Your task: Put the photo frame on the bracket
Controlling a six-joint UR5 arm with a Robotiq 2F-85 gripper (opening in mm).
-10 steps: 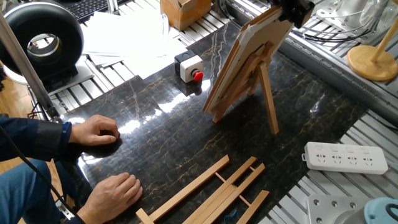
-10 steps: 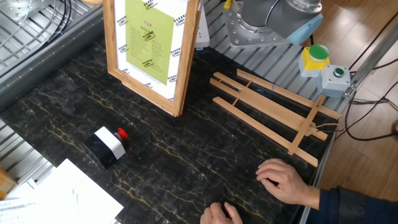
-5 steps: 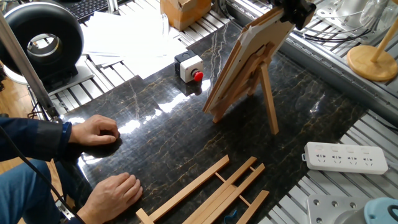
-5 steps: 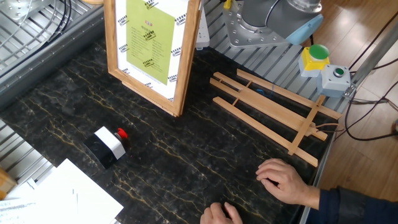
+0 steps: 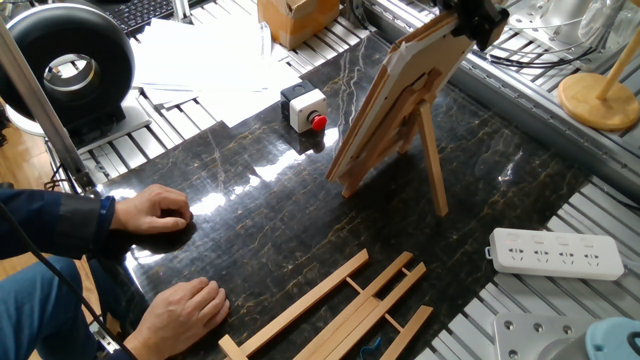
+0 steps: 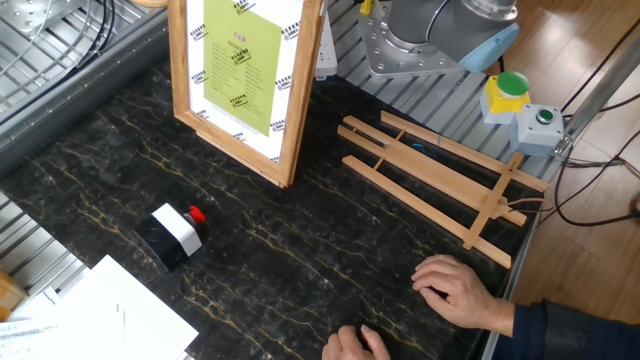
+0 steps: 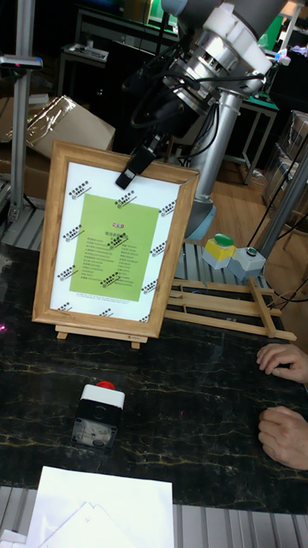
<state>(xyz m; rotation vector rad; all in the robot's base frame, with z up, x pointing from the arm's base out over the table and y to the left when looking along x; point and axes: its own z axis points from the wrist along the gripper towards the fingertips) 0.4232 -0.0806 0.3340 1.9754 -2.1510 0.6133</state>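
The photo frame [image 5: 395, 100] stands tilted back on the bracket [image 5: 432, 160], with its bottom edge on the ledge [image 7: 98, 336]. The green picture and white mat [image 6: 240, 70] face the person, and the whole front [image 7: 115, 244] shows in the tall fixed view. My gripper [image 5: 470, 22] is at the frame's top edge. One black finger [image 7: 135, 167] hangs in front of the top rail and the other is behind the frame. The jaws are shut at the rail. The other fixed view does not show the gripper.
A flat easel of long slats [image 5: 340, 310] lies near the person's hands [image 5: 155, 210]. A red-button box [image 5: 305, 108] sits left of the frame. White papers [image 5: 210, 60] lie at the back left and a power strip [image 5: 555, 252] at the right. A yellow-green button box [image 6: 505, 95] is by the arm's base.
The gripper's dark body at the frame's top has hardly moved. The frame and bracket have stayed still, and so have the hands.
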